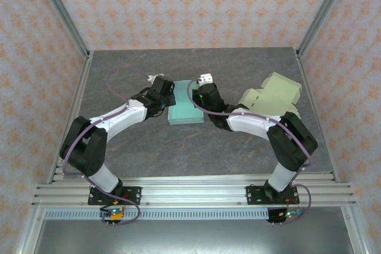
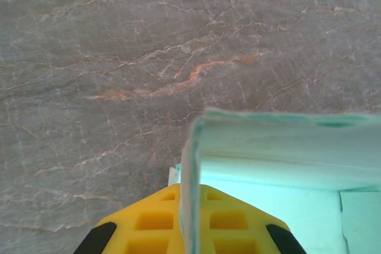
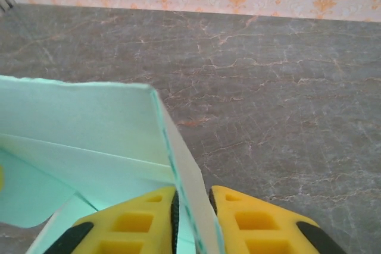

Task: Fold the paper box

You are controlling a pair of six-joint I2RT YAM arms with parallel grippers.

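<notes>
While the left arm and right arm are arching inward with elbows bent, the paper box is lying between their wrists at mid-table. From the left wrist, the left gripper is pinching one upright box wall. From the right wrist, the right gripper is open around the opposite wall.

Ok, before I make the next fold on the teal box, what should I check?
1. Left gripper clamped on the left wall of the teal box: ok.
2. Right gripper clamped on its right wall: not yet.
3. Both side walls standing upright: ok.
4. Far wall raised, meeting the side walls at the corners: ok.
5. Near wall's state: cannot tell.
6. Unfolded box blanks apart from the teal box: ok.
</notes>
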